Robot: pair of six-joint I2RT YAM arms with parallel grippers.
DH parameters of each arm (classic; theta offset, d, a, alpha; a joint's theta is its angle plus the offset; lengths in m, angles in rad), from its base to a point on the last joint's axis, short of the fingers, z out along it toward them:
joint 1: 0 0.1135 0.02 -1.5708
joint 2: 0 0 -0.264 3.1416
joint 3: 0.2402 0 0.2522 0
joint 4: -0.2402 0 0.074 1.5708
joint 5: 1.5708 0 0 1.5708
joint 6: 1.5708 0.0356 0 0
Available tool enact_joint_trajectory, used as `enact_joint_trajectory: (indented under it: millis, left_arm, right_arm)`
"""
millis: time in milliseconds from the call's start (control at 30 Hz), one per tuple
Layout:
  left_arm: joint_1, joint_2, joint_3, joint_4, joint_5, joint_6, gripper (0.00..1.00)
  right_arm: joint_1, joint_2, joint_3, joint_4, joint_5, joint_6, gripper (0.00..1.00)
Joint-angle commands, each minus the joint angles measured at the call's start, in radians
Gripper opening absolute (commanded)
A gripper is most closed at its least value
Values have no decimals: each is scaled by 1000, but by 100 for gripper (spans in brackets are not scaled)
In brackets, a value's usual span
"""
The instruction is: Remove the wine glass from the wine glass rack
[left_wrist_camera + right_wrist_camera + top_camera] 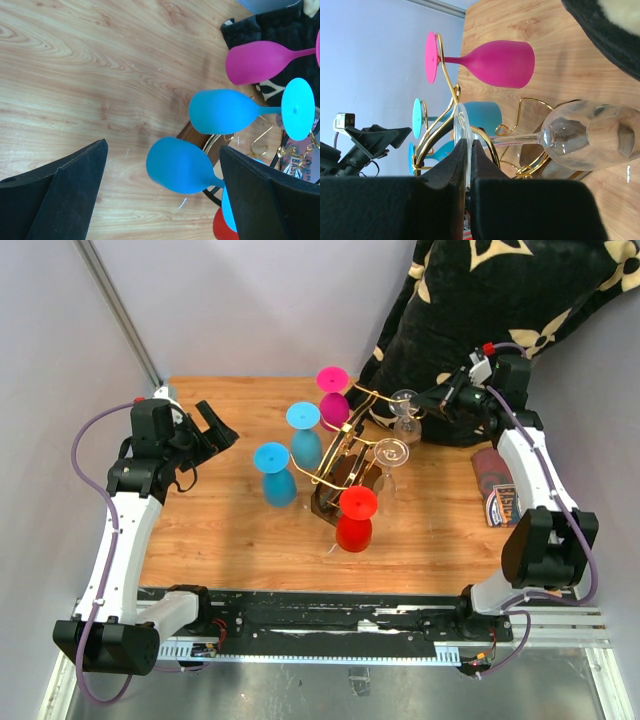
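Black cream-patterned blanket (pixel 500 290) filling upper right corner; small printed box (pixel 493 485) lying at right edge of wooden table (pixel 220 530).

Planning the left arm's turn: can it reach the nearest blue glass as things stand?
Probably yes: the left gripper is open, facing the nearest blue glass, only bare table between them.

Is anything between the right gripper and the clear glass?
Nothing visible: the right gripper pinches the foot of the clear wine glass. Gold wire of the wine glass rack crosses its stem beside the foot.
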Motion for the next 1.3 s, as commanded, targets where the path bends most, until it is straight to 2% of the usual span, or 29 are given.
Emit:
enact_joint_trajectory:
  millis: [0,233,400,533,1000,1133,1267]
  left_arm:
    - [-5,-9,15,3,-4,23,100]
    - [-4,-4,28,-9,-24,37,100]
    - [-4,-4,29,-9,-28,36,100]
    - [-5,-7,24,-9,-26,34,100]
    - [-4,-24,11,-4,-14,26,100]
    - [-4,-24,12,-8,-14,28,100]
    - [-4,-26,9,-5,-9,27,100]
  right_arm:
    - [41,54,74,45,40,0,1]
    - [69,153,151,75,27,20,1]
    - [99,158,140,137,-7,47,1]
    - [105,104,112,136,-21,47,1]
    - [90,-118,45,-24,-35,-23,1]
    - [46,-175,7,-40,-47,-27,1]
    - [-36,-224,-6,-146,-61,-76,1]
